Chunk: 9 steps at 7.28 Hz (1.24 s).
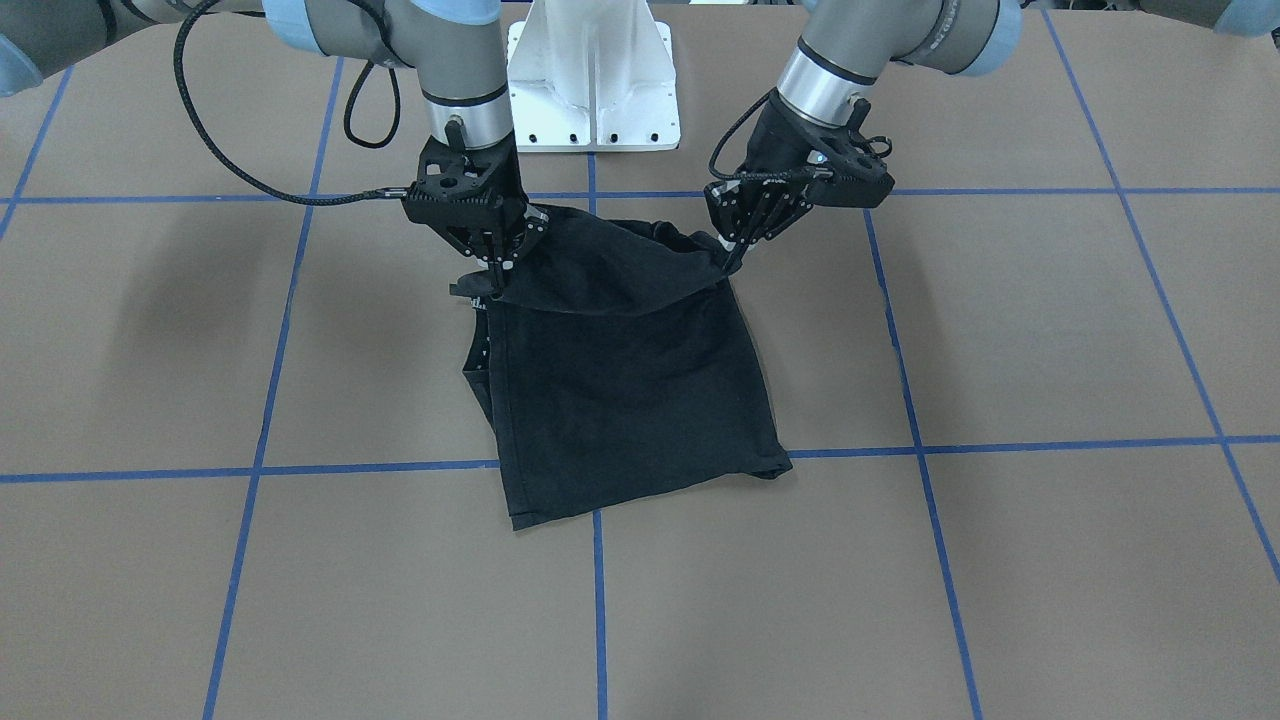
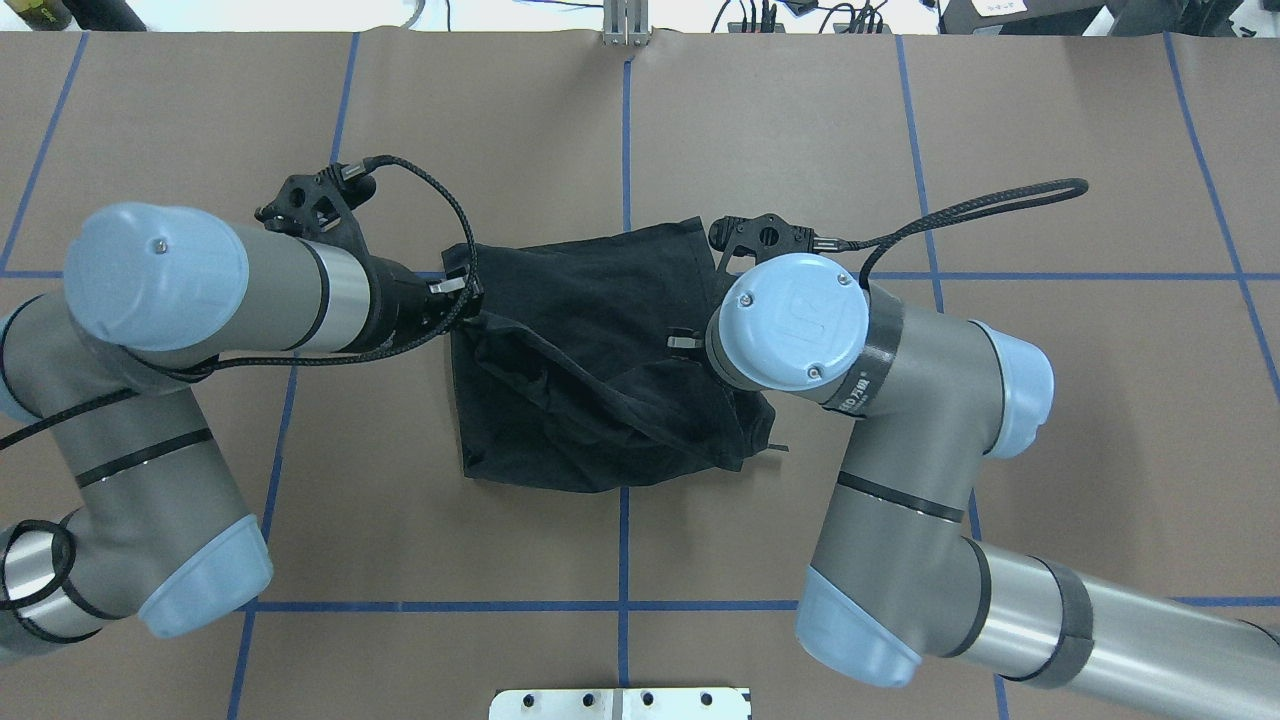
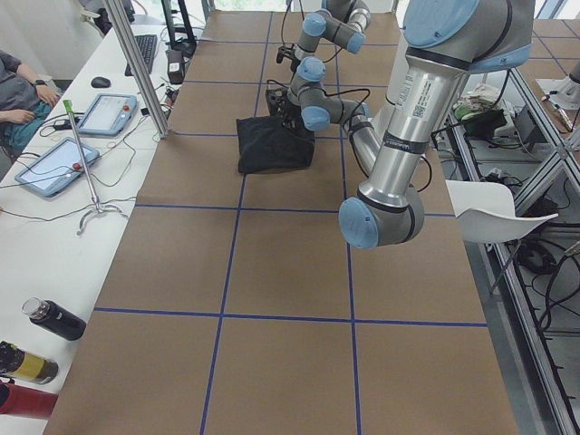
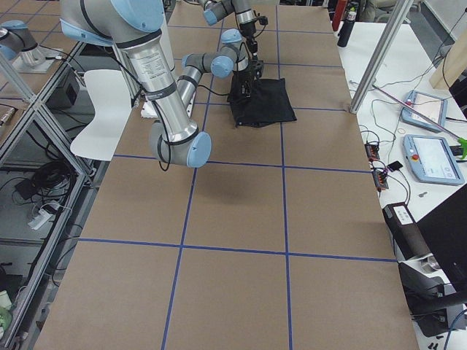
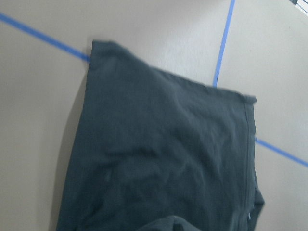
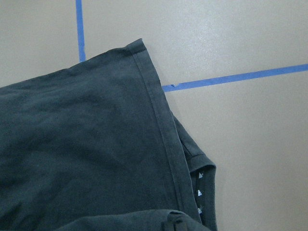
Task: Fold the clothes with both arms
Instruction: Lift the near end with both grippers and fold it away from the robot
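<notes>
- T-shirt (image 1: 630, 390): black, folded into a rough rectangle of several layers, no logo showing on top.
- Stitched hem runs along one side (image 6: 159, 120). Small white marks peek out from a lower layer beside it, too small to read.
- It lies around the middle of the table (image 1: 1000, 560), well away from all four corners and across two blue tape lines (image 1: 350, 468).
- The edge facing the operators' side lies flat. The edge facing the robot's side is raised off the surface and sags in a wrinkled band between the two grippers.
- Left gripper (image 1: 737, 258): fingers closed together, pinching the raised corner on the robot's left. The arm is tilted in from the side.
- Right gripper (image 1: 497, 272): points almost straight down, fingers clamped on the raised corner on the robot's right.
- Overhead view: left gripper (image 2: 458, 300) touches the shirt's left edge. The right one is mostly hidden under its own wrist cap.
- Both wrist views look down on the flat part of the shirt, with no fingers in frame.
- White pedestal base (image 1: 592, 80) stands at the robot-side edge, apart from the cloth.
</notes>
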Each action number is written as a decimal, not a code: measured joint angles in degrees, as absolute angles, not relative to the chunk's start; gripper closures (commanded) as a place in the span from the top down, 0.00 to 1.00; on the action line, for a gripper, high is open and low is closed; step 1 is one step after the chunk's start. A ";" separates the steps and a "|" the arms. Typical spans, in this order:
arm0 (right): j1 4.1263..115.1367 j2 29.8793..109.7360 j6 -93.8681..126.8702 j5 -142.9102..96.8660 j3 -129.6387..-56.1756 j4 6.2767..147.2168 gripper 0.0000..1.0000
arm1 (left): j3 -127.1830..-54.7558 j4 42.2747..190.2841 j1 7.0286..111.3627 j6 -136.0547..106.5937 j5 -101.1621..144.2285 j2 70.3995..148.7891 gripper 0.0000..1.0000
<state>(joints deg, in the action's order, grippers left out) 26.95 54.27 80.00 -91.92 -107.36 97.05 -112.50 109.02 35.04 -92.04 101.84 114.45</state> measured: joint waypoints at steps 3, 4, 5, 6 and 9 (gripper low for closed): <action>29.20 50.52 78.42 -91.92 -99.11 96.58 0.00 | -103.29 109.21 39.29 -86.19 101.85 118.62 0.00; 29.59 49.75 78.19 -91.86 -96.61 94.72 0.00 | -99.33 109.49 40.39 -83.59 101.77 120.12 0.00; 29.95 49.33 78.10 -91.80 -93.25 90.84 0.00 | -95.06 109.82 41.13 -81.27 101.65 121.87 0.00; 30.38 49.13 77.87 -91.77 -90.34 87.29 0.00 | -91.11 110.35 41.52 -79.81 101.57 123.68 0.00; 31.22 48.97 76.98 -91.79 -87.48 84.26 0.00 | -80.38 115.33 41.96 -77.80 101.50 128.10 0.00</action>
